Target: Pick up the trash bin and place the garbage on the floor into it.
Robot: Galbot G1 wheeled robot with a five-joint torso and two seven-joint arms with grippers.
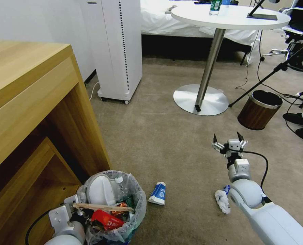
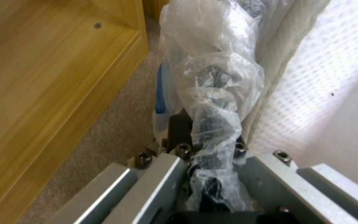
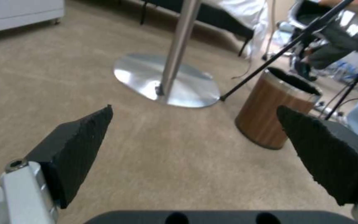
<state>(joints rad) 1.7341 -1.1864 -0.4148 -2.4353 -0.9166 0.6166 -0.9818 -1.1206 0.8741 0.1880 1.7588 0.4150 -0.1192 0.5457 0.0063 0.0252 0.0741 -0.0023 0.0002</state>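
The trash bin (image 1: 137, 200), lined with a crinkled clear bag, stands on the floor (image 1: 165, 146) beside the desk. It holds a white slipper, a small bottle, red wrappers and a wooden stick lying across the top. My left gripper (image 1: 77, 207) is shut on its left rim; in the left wrist view the bag (image 2: 216, 77) is pinched between the jaws of the left gripper (image 2: 206, 149). Garbage still lies on the carpet: a blue-white carton (image 1: 157, 193) and crumpled white paper (image 1: 223, 200) beside my right arm. My right gripper (image 1: 228, 142) hovers open above bare carpet; its pads (image 3: 79, 146) hold nothing.
A wooden desk (image 1: 28, 102) fills the left. A white appliance on wheels (image 1: 119, 51) stands behind it. The round table's steel base (image 1: 200, 99), a brown wood-look bin (image 1: 259, 109), tripod legs, cables and a person's shoes (image 1: 296, 119) crowd the right.
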